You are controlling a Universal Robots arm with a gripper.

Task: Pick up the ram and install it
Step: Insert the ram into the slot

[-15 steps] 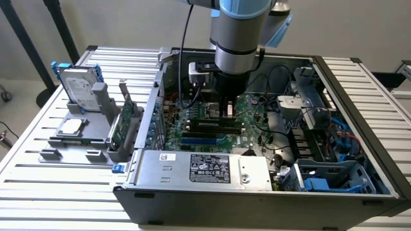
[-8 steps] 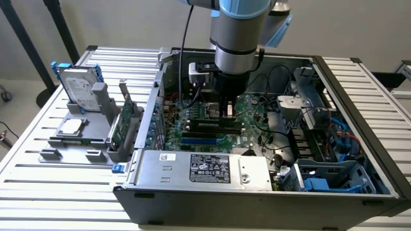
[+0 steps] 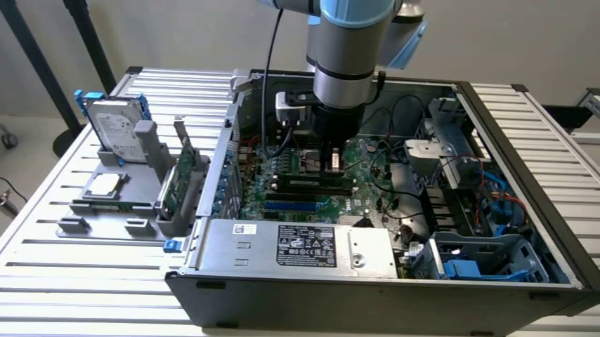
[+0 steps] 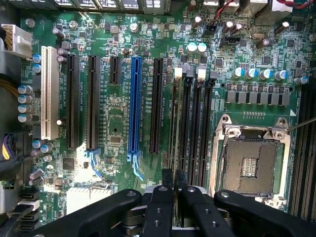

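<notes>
Ram: thin stick seen edge-on, pinched between the narrow-set jaws, held over the motherboard in line with the black memory slots, just beside the open processor socket. Arm reaches down into the open computer case on the slatted tabletop; hard drive and green card stand at the exterior view's left

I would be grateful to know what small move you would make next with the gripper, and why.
Probably ease it straight down, slowly: the gripper hangs low over the memory slots beside the empty CPU socket, in line with the slot farthest from that socket.
</notes>
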